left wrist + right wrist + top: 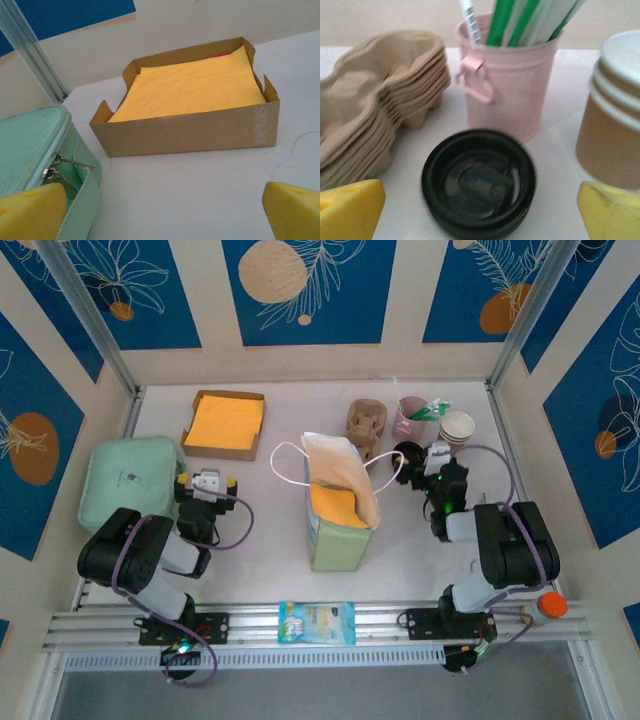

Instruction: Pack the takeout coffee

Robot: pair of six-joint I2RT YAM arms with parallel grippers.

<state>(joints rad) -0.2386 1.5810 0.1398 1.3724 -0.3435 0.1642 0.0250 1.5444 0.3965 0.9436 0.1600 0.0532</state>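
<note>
Your right end effector [480, 215] hangs wide apart over the stack of black plastic cup [479, 182] lids, which is hemmed in on three sides: a pink metal bucket of straws [507, 75] close behind, a stack of brown moulded-pulp cup carriers [375, 100] to the left, and a stack of cream-rimmed paper cups [615, 115] to the right. The white desk [270, 560] is bare between this cluster and the tall green paper bag [338, 530]. By your left end effector [160, 210], the desk is bare between the kraft napkin box [190, 135] and the mint-green zip case [30, 145]

You see a cardboard box [200, 134] of yellow napkins [190, 85] just beside a green zipped bag [30, 150]. A pink cup [505, 95] with green and white sticks stands between stacked pulp trays [375, 105] and stacked paper cups [612, 125]. A blue packet [317, 622] lies at the near edge.
</note>
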